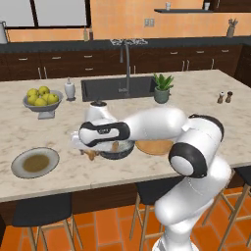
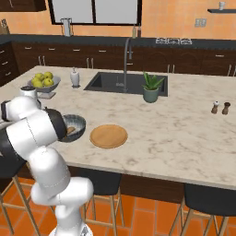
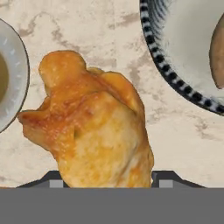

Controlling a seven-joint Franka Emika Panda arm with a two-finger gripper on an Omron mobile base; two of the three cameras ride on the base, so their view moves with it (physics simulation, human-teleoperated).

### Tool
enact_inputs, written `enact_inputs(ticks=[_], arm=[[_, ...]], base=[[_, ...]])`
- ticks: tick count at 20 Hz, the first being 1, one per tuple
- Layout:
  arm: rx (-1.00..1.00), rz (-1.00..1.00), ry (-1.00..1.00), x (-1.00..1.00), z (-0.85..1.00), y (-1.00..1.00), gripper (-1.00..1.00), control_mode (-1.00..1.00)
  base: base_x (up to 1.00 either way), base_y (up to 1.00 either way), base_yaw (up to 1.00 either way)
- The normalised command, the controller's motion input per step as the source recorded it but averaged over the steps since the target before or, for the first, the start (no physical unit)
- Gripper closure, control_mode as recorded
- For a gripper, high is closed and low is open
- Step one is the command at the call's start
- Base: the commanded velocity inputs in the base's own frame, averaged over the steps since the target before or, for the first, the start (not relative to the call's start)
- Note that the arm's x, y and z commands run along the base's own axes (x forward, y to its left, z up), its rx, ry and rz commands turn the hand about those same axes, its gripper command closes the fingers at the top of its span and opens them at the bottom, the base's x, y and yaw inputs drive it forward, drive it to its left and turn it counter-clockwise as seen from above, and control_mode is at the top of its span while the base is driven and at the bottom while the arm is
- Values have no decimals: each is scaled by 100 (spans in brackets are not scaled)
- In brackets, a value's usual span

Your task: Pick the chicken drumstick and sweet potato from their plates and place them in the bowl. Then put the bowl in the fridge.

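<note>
Clutter rings the marble tabletop (image 1: 206, 98): a grey footed bowl of yellow-green fruit (image 1: 43, 99), a potted plant (image 1: 162, 88) and a tan wooden plate (image 2: 109, 136). From the hand view, the golden-brown chicken drumstick (image 3: 89, 129) sits clamped in the tool (image 3: 105, 179), long axis running away from the camera, between the grey plate (image 3: 11, 74) and ribbed dark bowl (image 3: 183, 57), which holds the brown-orange sweet potato (image 3: 217, 52).

In the left base view the bowl (image 1: 119, 150) is largely covered by the arm, and the chicken drumstick (image 1: 89, 155) is seen only as a small brown patch beneath the hand. In the hand view the drumstick's lower end is cut off at the bottom, the gripper (image 3: 107, 180) fingertips are mostly hidden behind it, and the sweet potato (image 3: 217, 52) is cropped by the right edge.
</note>
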Motion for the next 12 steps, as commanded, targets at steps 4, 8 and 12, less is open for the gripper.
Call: enact_inputs(ticks=[4,8,12], arm=[[4,0,0,56,0,-100,100,-100],[3,0,4,89,0,-89,100,-100],[-2,0,1,80,-12,-31,100,-100]], base=[[0,0,0],[0,0,0],[0,0,0]])
